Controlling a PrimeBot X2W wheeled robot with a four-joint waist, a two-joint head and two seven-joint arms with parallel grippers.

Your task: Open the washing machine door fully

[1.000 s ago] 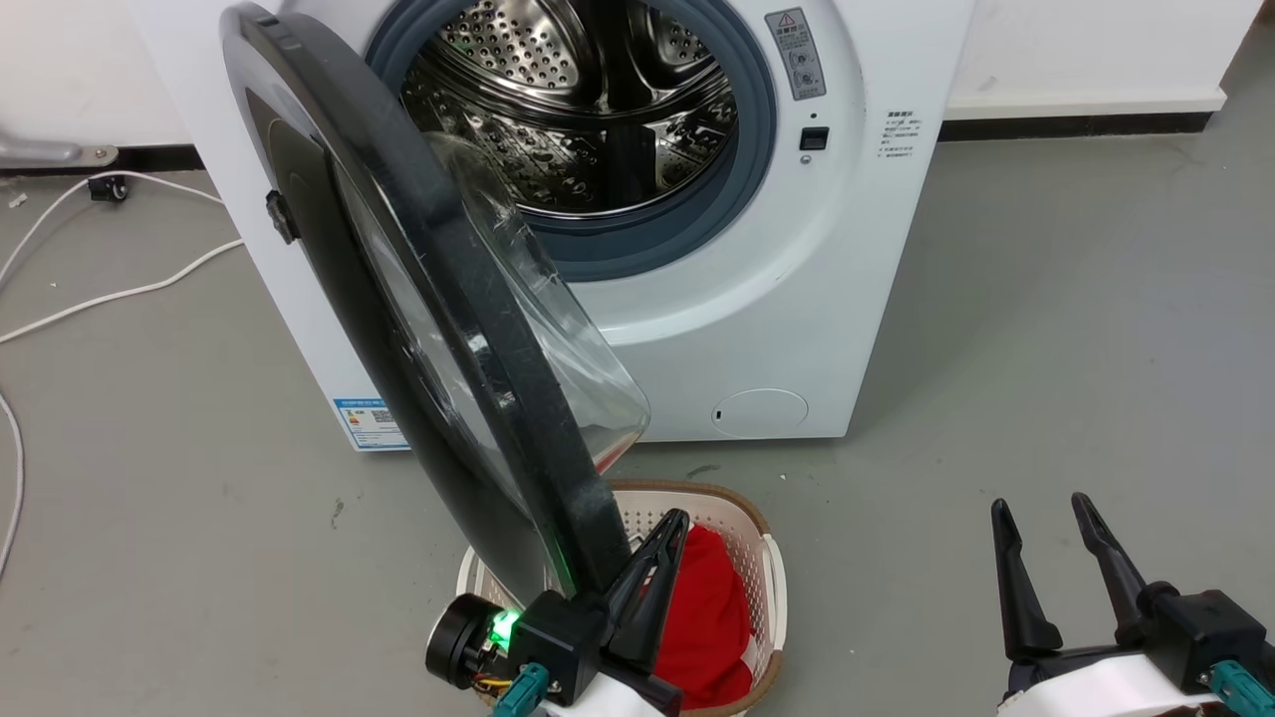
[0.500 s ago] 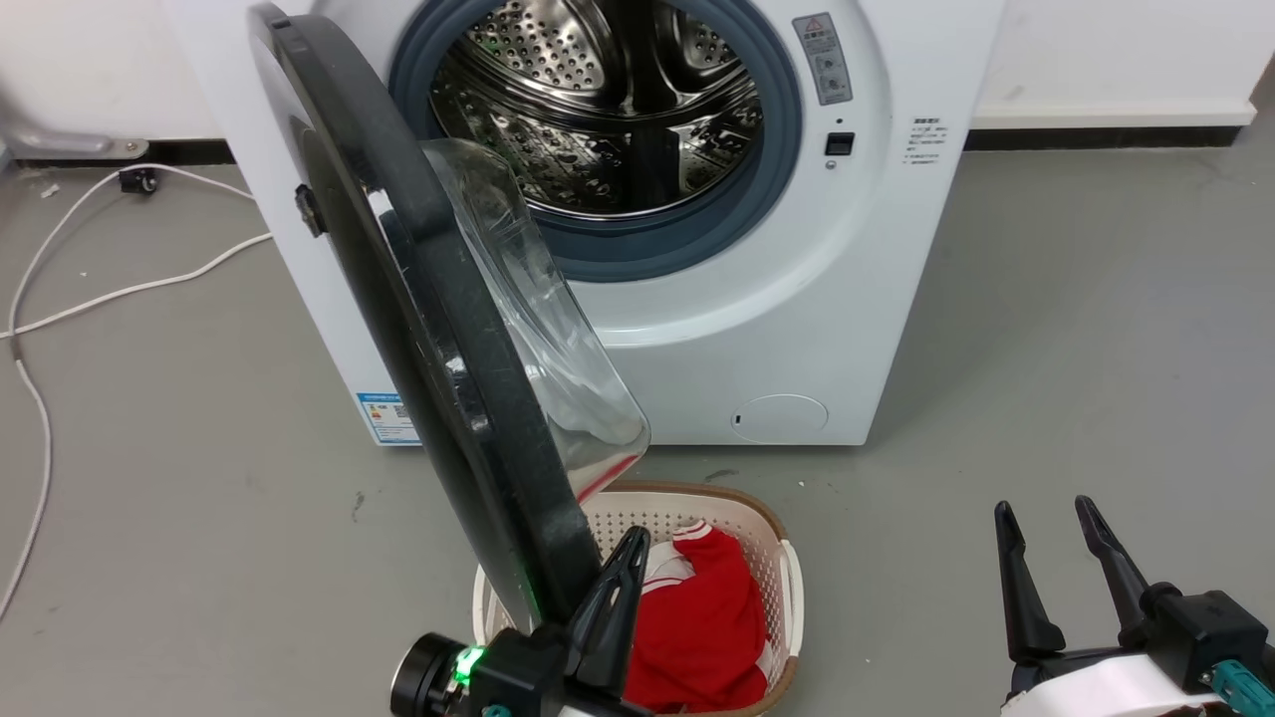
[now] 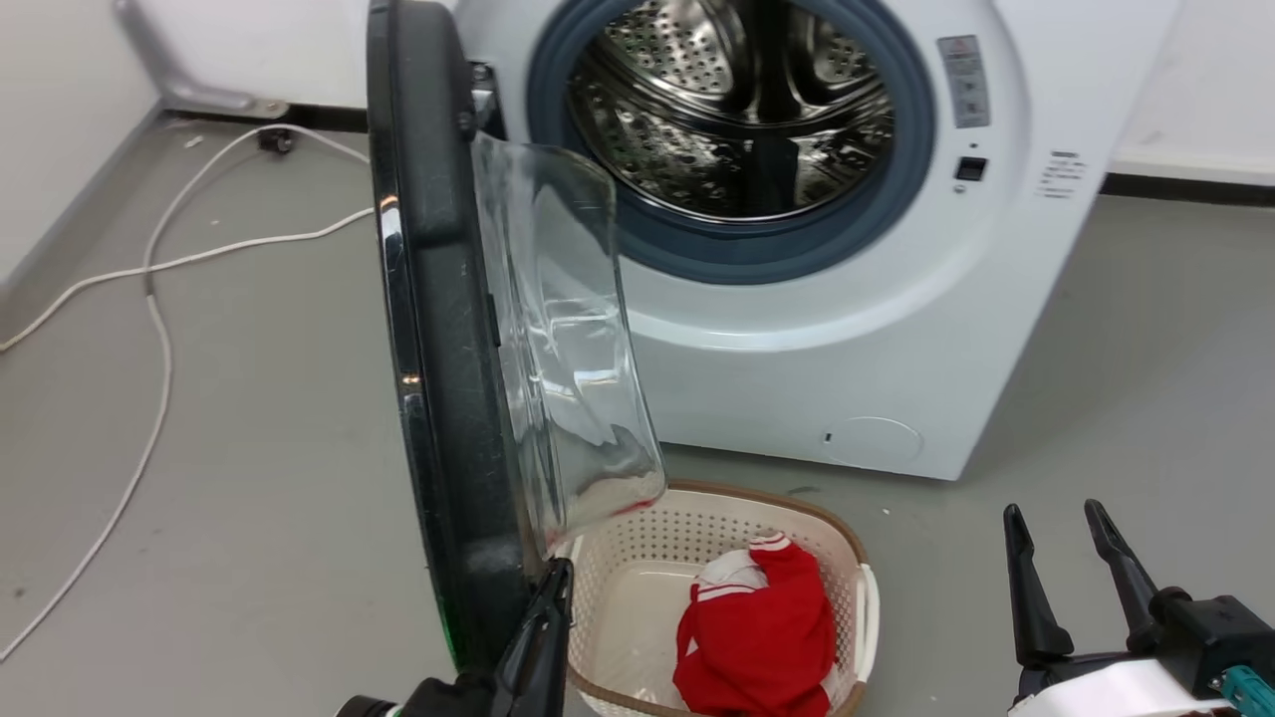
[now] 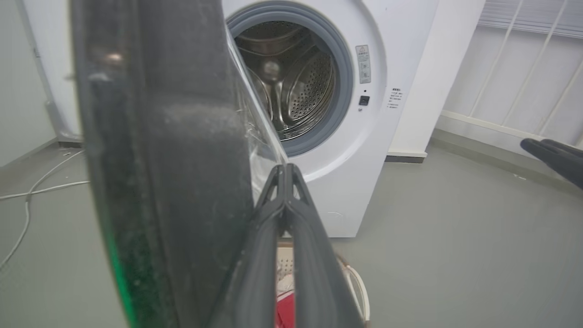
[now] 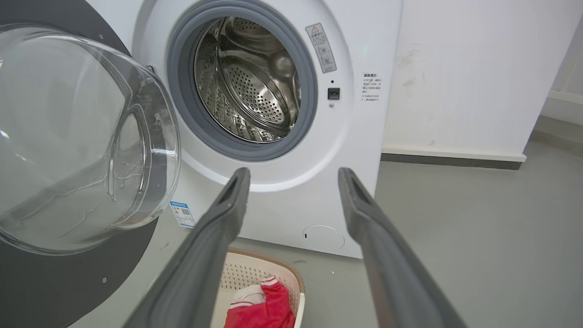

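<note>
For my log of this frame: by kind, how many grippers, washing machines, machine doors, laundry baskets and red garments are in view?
grippers: 2, the left gripper and the right gripper
washing machine: 1
washing machine door: 1
laundry basket: 1
red garment: 1
total: 6

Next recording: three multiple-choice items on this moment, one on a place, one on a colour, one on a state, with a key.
1. Where does the laundry basket stand? A) on the floor in front of the washing machine B) on top of the machine C) on a shelf
2. What colour is the garment in it? A) blue B) red with white trim C) green
3. How is the washing machine door? A) latched shut B) swung open C) taken off

Key: 1 A, it sits on the floor; 2 B, red cloth, white stripes; 3 B, the steel drum shows uncovered.
</note>
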